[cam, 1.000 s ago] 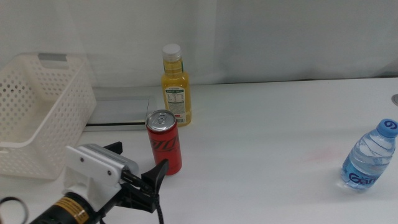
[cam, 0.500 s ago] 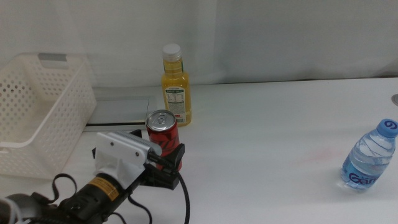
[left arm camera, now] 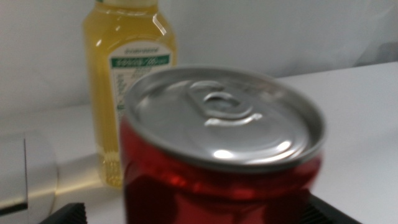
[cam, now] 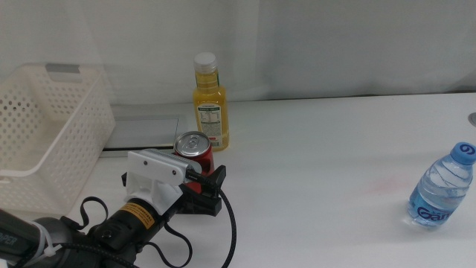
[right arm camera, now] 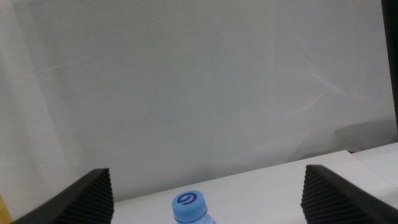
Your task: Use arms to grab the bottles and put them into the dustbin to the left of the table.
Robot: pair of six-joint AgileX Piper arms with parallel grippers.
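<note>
Nearest the camera, the left arm (cam: 111, 231) comes in from the lower left of the counter (cam: 320, 164), its black cable looping beside it. Its left claw (cam: 202, 187) reaches the red cola can (cam: 195, 152) with one dark jaw on either side of the can's lower body; the wrist view shows the can (left arm camera: 217, 162) filling the space between the two jaw tips, yet whether they press on it cannot be told. The can stands upright on the counter, its silver top level.

Just behind the can stands the orange juice bottle (cam: 210, 104) with its white cap, upright and close to the can but apart from it. To its left a flat grey panel (cam: 145, 132) lies in the counter, running up to the dustbin (cam: 44, 141), which sits at the left edge with its perforated wall facing the arm.

Right of the can the counter is open white surface as far as the water bottle (cam: 440, 186), which stands upright near the right edge, well apart from the other two. The right claw (right arm camera: 205, 186) hangs on its near side, released, jaws spread wide with the blue cap (right arm camera: 189, 205) between them at a distance
</note>
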